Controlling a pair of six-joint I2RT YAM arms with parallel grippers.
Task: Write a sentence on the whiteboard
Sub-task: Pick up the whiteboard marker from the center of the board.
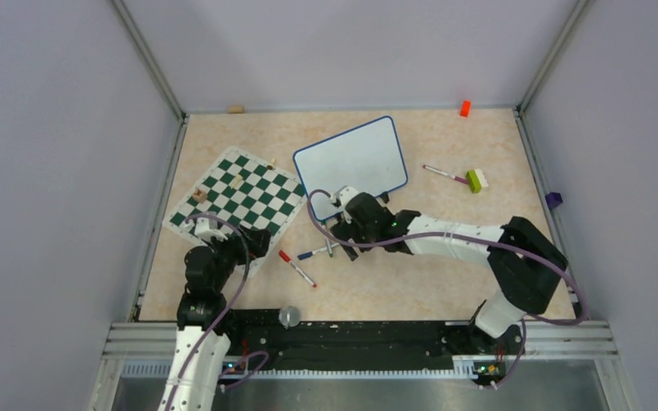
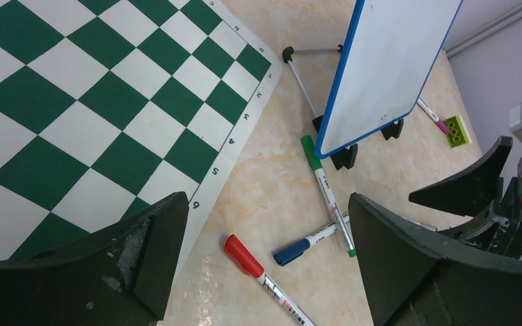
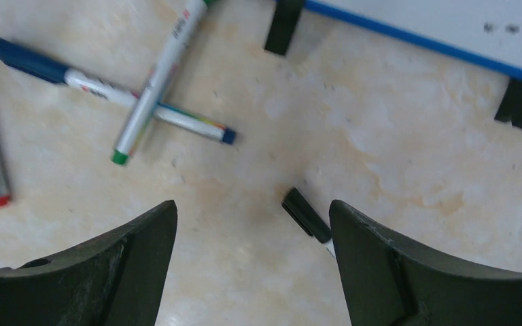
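The whiteboard [image 1: 351, 158] stands on its black feet on the table [image 1: 377, 291], just right of the chess mat [image 1: 236, 193], while the left gripper [image 2: 265, 210] and the right gripper [image 3: 251, 207] both gape empty above scattered markers [image 2: 326, 193].

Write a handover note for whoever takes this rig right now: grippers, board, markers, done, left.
Left gripper: open, empty, above the table at the edge of the chess mat.
Right gripper: open, empty, low in front of the whiteboard; a black-capped marker lies between its fingers, ungripped.
The board stands mid-table, no writing on it.
Red marker, blue marker and green marker lie loose nearby, blue and green crossed.
Done: nothing. Left: grip a marker, write everything.
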